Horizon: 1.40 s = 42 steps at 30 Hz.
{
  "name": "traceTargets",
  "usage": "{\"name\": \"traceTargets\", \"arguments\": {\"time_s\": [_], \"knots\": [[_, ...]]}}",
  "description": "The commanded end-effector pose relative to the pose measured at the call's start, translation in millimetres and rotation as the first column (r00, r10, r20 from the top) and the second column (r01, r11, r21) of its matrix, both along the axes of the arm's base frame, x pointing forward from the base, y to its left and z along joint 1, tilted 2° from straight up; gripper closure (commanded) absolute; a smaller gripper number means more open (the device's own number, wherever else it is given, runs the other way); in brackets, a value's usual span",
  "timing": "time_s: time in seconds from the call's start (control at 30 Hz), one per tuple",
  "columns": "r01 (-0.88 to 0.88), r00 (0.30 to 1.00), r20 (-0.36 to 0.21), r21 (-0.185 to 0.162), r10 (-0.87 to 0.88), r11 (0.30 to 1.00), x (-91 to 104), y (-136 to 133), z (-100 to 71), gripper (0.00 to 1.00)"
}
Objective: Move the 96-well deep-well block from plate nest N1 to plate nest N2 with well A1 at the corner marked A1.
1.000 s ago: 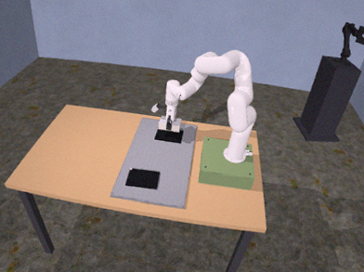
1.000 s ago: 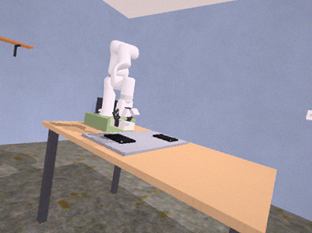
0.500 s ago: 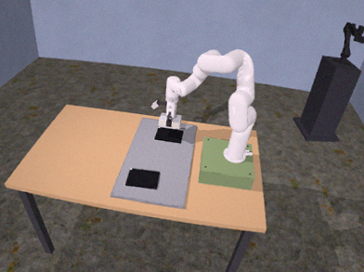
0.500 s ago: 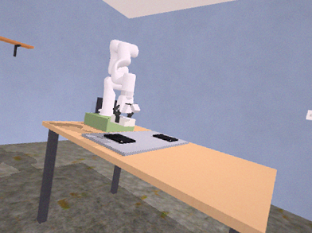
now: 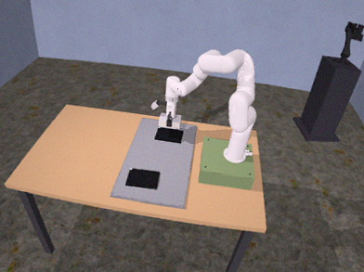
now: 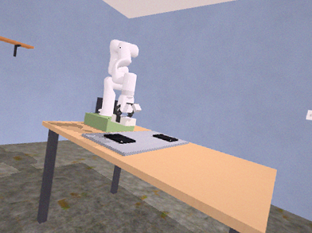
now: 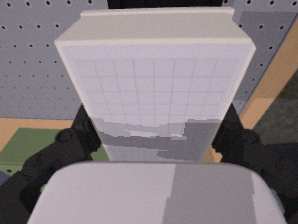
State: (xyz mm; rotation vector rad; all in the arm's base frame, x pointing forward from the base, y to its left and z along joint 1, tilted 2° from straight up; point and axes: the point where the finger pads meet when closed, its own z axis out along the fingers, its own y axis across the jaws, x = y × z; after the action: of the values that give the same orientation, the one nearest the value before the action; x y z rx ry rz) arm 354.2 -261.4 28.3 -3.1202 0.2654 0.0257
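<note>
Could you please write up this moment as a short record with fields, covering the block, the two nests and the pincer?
block: white deep-well block, lifted off its nest, well grid facing the wrist camera
pincer: pincer shut on the block, dark fingers at its two sides
far nest: black nest on the grey mat, bare, just below the block
near nest: black nest on the same mat, bare
arm base: green block on the tan table
A1 corner marks: too small to read
</note>
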Motion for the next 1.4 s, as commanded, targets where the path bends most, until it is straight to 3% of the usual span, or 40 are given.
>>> {"name": "traceTargets", "arguments": {"time_s": [0.0,1.37], "knots": [[-0.029,1.0,0.003,-0.002,0.029,1.0,3.3,4.6,1.2,1.0],[-0.029,1.0,-0.004,-0.004,0.029,1.0,48.6,119.7,-0.9,1.0]]}}
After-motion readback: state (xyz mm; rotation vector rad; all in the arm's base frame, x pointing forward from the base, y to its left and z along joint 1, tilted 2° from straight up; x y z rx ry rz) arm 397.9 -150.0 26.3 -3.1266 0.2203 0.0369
